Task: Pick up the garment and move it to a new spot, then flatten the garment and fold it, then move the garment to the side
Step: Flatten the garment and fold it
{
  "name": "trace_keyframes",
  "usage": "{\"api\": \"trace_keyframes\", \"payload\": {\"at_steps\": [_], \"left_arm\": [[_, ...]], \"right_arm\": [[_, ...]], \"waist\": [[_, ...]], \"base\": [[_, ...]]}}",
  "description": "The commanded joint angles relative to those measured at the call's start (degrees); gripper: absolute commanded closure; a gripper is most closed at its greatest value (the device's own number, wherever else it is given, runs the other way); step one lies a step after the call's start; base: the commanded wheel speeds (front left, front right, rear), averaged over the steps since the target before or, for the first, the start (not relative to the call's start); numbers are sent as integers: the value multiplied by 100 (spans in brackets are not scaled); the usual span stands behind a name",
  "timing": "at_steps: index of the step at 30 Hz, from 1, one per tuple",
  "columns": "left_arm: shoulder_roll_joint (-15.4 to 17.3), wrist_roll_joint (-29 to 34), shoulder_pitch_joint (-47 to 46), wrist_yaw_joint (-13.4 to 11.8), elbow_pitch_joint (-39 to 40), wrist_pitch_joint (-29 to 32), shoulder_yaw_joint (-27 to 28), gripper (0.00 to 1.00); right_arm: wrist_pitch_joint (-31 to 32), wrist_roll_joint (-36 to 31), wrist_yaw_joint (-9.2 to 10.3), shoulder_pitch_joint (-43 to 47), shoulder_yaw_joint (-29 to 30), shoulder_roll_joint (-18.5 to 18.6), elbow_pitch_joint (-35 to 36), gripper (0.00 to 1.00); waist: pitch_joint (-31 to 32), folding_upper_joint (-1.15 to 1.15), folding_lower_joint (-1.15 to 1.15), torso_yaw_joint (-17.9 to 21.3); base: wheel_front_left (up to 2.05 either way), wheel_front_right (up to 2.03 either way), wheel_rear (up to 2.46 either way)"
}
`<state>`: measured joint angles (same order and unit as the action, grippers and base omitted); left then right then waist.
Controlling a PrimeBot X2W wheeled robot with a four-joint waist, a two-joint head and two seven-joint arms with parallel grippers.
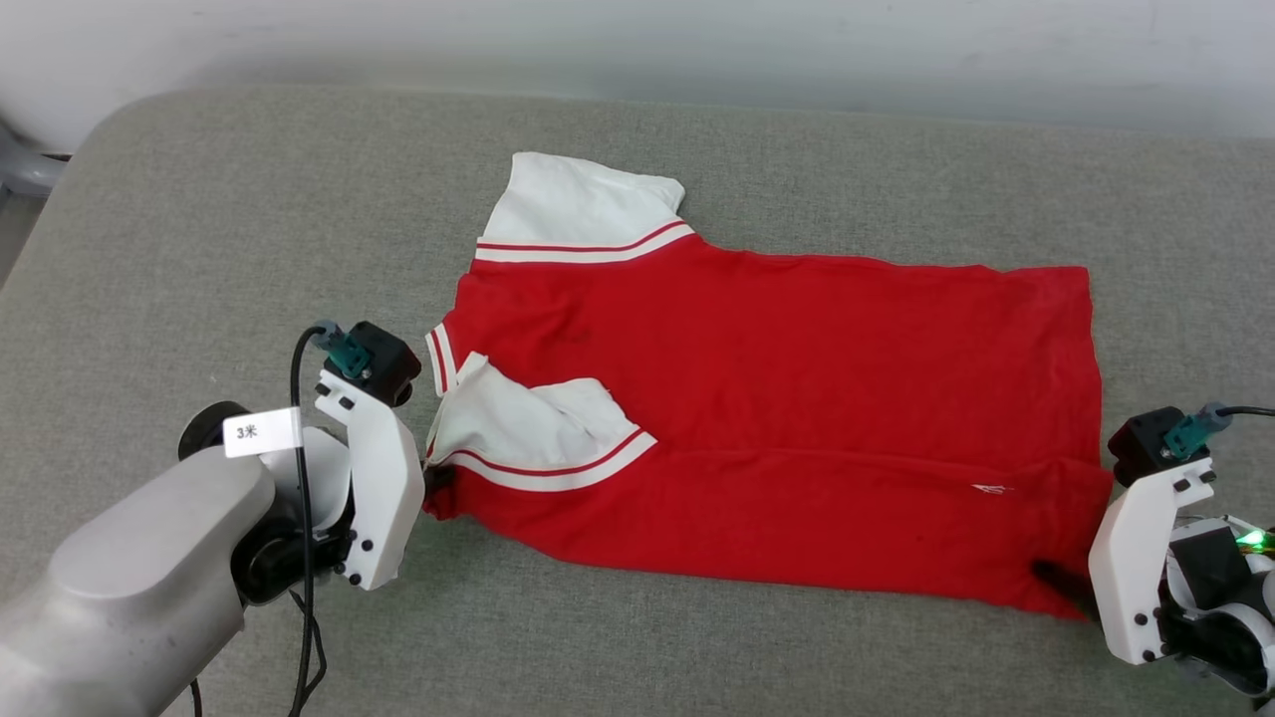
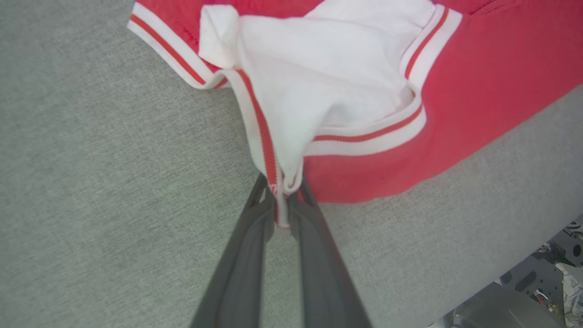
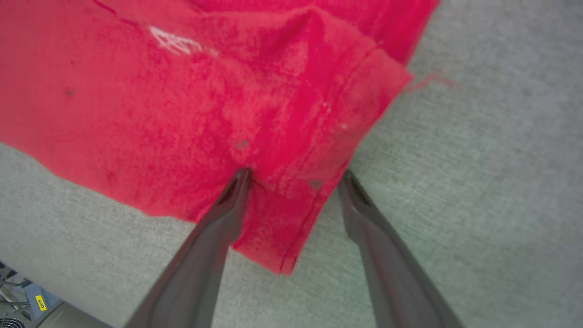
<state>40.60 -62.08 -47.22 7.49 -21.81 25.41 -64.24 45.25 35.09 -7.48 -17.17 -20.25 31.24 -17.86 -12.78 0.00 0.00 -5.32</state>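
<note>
The red garment [image 1: 777, 398] lies spread across the grey padded surface, its near long edge folded over and one white sleeve [image 1: 538, 428] lying on the red body. My left gripper [image 2: 281, 200] is shut on the striped trim [image 2: 268, 155] at the garment's near left corner. My right gripper [image 3: 294, 177] is open at the near right hem corner [image 3: 282, 237], which lies between the spread fingers, one finger [image 3: 227, 205] on the cloth. In the head view the left gripper [image 1: 438, 478] and right gripper [image 1: 1056, 578] sit at the garment's two near corners.
The grey padded surface [image 1: 249, 219] reaches a pale wall at the back. Its front edge and some floor with equipment [image 2: 546, 282] show at the wrist views' lower corners. A black cable [image 1: 299, 498] hangs by the left wrist.
</note>
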Motion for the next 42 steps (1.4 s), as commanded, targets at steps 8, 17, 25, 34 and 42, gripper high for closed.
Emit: {"api": "trace_keyframes", "payload": {"at_steps": [8, 17, 25, 34, 42], "left_arm": [[94, -187, 229, -11, -102, -198, -3, 100], [535, -419, 789, -55, 276, -313, -53, 100], [1025, -614, 1440, -380, 1060, -415, -123, 100], [1065, -766, 1970, -639, 1401, -543, -251, 100], [751, -831, 2031, -562, 889, -686, -267, 100]], "right_arm": [[-641, 315, 0, 142, -218, -56, -117, 100], [-951, 608, 2, 657, -4, 349, 516, 100], [-743, 763, 4, 1390, 381, 659, 1129, 100], [-390, 717, 4, 1981, 843, 561, 1359, 100], [-468, 532, 4, 1794, 900, 105, 853, 100]], "waist": [[350, 0, 0, 109], [954, 0, 0, 232], [1180, 0, 0, 247], [1098, 0, 0, 222], [897, 0, 0, 197]], "base": [[0, 0, 0], [0, 0, 0], [0, 0, 0], [0, 0, 0], [0, 0, 0]]}}
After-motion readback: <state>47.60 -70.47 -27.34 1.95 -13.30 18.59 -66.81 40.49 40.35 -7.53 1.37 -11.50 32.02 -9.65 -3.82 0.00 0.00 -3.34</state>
